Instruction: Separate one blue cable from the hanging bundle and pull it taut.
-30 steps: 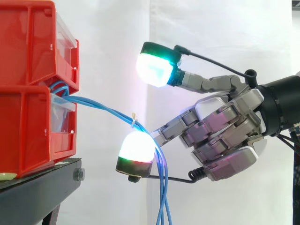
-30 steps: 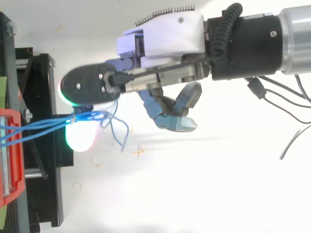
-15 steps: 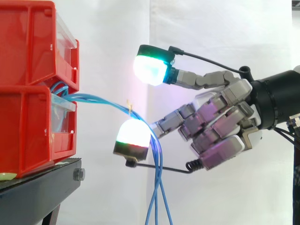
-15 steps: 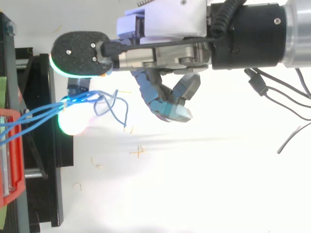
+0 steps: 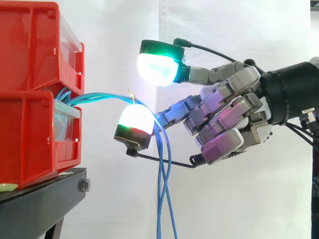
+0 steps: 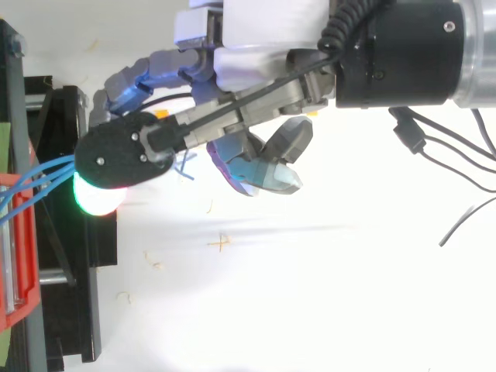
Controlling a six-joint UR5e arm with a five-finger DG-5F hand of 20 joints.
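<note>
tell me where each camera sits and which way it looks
Side view: beside the work at about its height, looking level across at the red bins on the black stand and the blue cables hanging from them; the hand and forearm reach in from the right edge.
Top view: above the work, looking down on it; the hand and wrist reach in from the upper right.
Shared: the red bins, black stand, blue cables and hand, with a glowing fingertip at the cables' bend.

We see a brightly lit white fabric curtain behind, a black metal stand at the left, and a white, lightly scuffed floor below.
</note>
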